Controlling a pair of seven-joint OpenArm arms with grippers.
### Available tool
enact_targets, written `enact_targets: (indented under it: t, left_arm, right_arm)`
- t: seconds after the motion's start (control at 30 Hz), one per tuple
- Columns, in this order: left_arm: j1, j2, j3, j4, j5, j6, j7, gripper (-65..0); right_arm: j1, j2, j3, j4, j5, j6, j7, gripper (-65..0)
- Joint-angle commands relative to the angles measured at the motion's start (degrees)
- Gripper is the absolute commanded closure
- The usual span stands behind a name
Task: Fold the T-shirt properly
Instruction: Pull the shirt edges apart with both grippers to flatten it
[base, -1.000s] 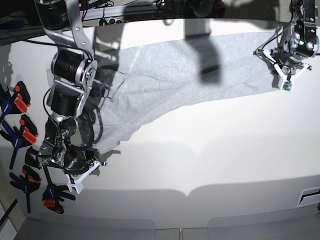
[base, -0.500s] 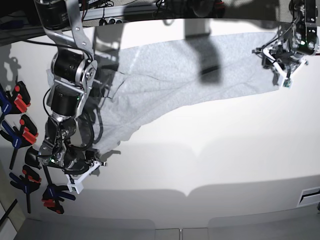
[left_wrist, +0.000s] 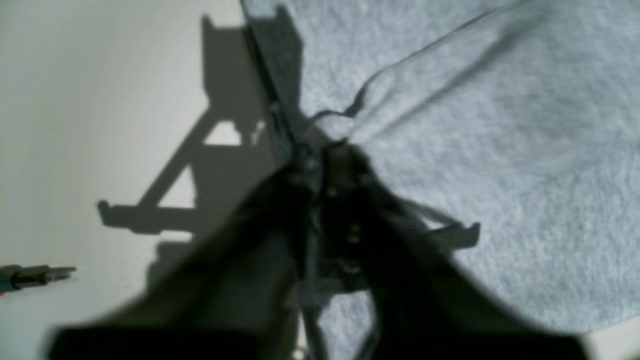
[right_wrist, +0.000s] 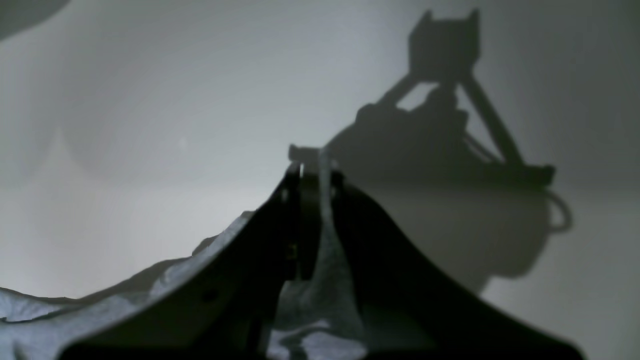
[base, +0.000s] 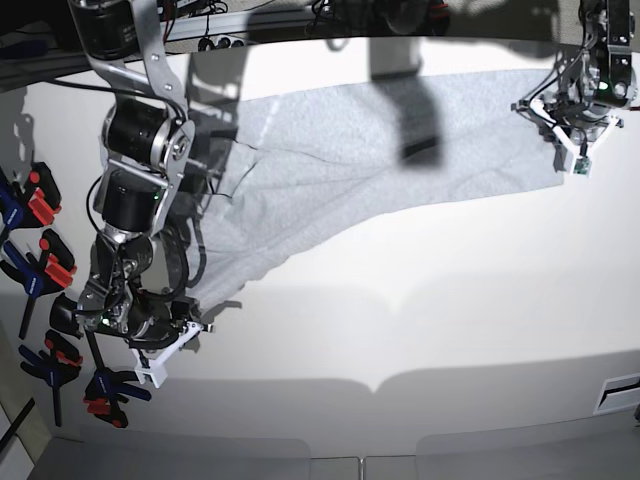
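The T-shirt, light heather-grey with its plain side up, lies stretched across the back of the white table, from the far right down to the left. At its far-right corner my left gripper is shut on the fabric. In the left wrist view the dark fingertips pinch a pucker of the T-shirt. My right gripper hangs low at the left, shut on the shirt's lower-left end. In the right wrist view a strip of the T-shirt runs up between the shut right gripper.
Several red, blue and black spring clamps lie along the table's left edge. A rail with cables runs along the back. A small metal pin lies on the table beside the left gripper. Arm shadows cross the shirt.
My left gripper spread its fingers briefly, then shut again on the shirt's far-right corner, shifting slightly. The shirt's lower edge has pulled a little straighter. The right arm has not moved.
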Motion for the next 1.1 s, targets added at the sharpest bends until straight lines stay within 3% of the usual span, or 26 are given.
enact_targets:
  t: [0.0, 0.57, 0.8, 1.07]
  left_arm:
    - [-0.2, -1.0, -0.4, 0.5, 0.7, 0.7, -0.6, 0.0]
    - [-0.5, -1.0, -0.4, 8.6, 8.9, 0.7, -0.9, 0.0]
    - [-0.5, -1.0, -0.4, 14.3, 8.9, 0.7, -8.2, 0.0]
    - [-7.1, -1.0, -0.4, 14.8, 8.9, 0.6, -10.1, 0.0]
  right_arm:
    - [2.3, 0.5, 0.0, 1.0, 0.6, 0.8, 1.1, 0.0]
    - [2.4, 0.5, 0.0, 1.0, 0.6, 0.8, 1.8, 0.0]
    - [2.9, 0.5, 0.0, 1.0, 0.6, 0.8, 3.4, 0.0]
    - [5.7, 0.5, 0.0, 1.0, 0.6, 0.8, 4.6, 0.0]
